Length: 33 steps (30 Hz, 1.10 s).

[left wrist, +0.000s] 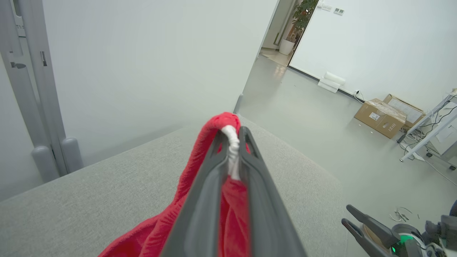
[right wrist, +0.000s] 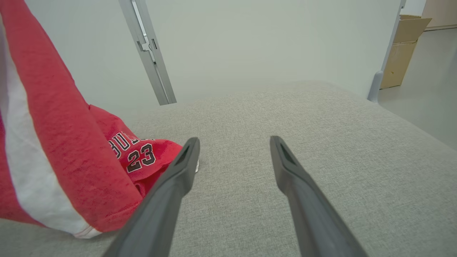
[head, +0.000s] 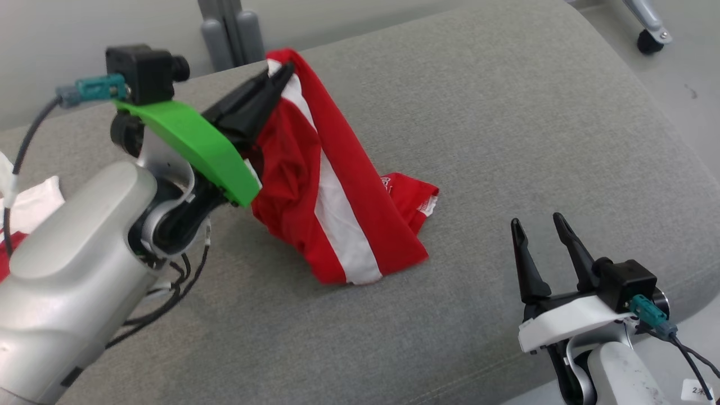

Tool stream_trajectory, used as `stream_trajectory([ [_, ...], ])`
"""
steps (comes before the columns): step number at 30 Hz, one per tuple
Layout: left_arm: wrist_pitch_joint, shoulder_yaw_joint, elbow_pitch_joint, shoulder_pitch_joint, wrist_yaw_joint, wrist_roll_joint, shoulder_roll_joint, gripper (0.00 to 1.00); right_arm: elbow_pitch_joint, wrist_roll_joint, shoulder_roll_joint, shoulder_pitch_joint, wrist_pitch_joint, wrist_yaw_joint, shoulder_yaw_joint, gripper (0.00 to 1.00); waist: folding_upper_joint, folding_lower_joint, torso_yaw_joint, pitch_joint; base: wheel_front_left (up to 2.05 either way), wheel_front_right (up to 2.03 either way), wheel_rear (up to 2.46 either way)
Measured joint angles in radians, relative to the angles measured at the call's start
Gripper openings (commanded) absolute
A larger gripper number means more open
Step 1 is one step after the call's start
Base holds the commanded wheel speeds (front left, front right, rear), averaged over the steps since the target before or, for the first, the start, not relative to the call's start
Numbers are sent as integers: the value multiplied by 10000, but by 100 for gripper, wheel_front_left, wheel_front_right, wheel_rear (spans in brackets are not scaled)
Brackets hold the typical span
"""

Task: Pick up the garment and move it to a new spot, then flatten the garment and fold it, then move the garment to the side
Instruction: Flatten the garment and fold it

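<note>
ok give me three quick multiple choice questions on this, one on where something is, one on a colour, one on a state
1. Where does the garment touch down at its low end?
A. on the floor
B. on the grey cushion
C. in a box

2. What colour is the stripe on the garment?
A. white
B. blue
C. black

3. How are the left jaws?
A. open over the garment
B. shut on nothing
C. shut on the garment

Answers: 1 B, the head view shows its hem resting on the cushion. 2 A, a white band runs down the red cloth. 3 C, the left wrist view shows cloth pinched between them, with the garment's top held up.
</note>
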<state>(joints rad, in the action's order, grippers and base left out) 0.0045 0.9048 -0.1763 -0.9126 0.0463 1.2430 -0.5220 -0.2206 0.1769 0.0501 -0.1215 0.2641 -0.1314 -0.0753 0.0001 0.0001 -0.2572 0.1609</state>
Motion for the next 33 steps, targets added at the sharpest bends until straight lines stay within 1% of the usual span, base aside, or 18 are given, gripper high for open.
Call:
stream_trajectory([
  [3, -63, -186, -619, -795, -305, -311, 186, 0, -15, 188, 2, -84, 0, 2, -21, 100, 0, 0, -441, 131, 0, 0, 0],
  [5, -259, -322, -961, -1190, -389, -504, 357, 0, -42, 267, -2, -82, 0, 2, 23, 100, 0, 0, -705, 215, 0, 0, 0],
  [10, -1168, -779, -1866, -2104, -608, -823, 934, 0, -167, 372, 8, -66, 0, 2, 211, 100, 0, 0, -1357, 418, 0, 0, 0],
  [16, -2159, -1216, -2752, -2717, -1081, -1133, 1745, 0, -211, 370, 2, -52, 0, 2, 295, 100, 0, 0, -1816, 484, 0, 0, 0],
  [19, -2410, -1315, -2907, -2723, -1471, -1340, 2088, 0, -203, 301, 4, -23, 0, 2, 339, 100, 0, 0, -1783, 420, 0, 0, 0],
  [21, -2518, -1488, -2949, -2709, -1848, -1394, 2314, 0, -194, 205, 0, 5, 0, 2, 382, 100, 0, 0, -1674, 388, 0, 0, 0],
  [23, -2614, -1896, -2819, -2566, -2322, -1384, 2527, 0, -167, 98, 0, 37, 0, 2, 476, 100, 0, 0, -1492, 335, 0, 0, 0],
  [26, -2640, -2318, -2249, -1672, -2706, -1400, 2585, 0, -142, -15, 0, 104, 0, 2, 518, 100, 0, 0, -1193, 248, 0, 0, 0],
  [29, -2660, -3198, -1317, 208, -3093, -1344, 2531, 0, -125, -119, -2, 171, 0, 2, 568, 100, 0, 0, -883, 137, 0, 0, 0],
  [31, -2673, -3611, -623, 1685, -3122, -1367, 2516, 0, -121, -192, -2, 266, 0, 2, 604, 100, 0, 0, -678, 61, 0, 0, 0],
  [33, -2683, -3841, 82, 3549, -2911, -1342, 2552, 0, -128, -274, -6, 394, 0, 0, 646, 100, 0, 0, -438, -18, 0, 0, 0],
])
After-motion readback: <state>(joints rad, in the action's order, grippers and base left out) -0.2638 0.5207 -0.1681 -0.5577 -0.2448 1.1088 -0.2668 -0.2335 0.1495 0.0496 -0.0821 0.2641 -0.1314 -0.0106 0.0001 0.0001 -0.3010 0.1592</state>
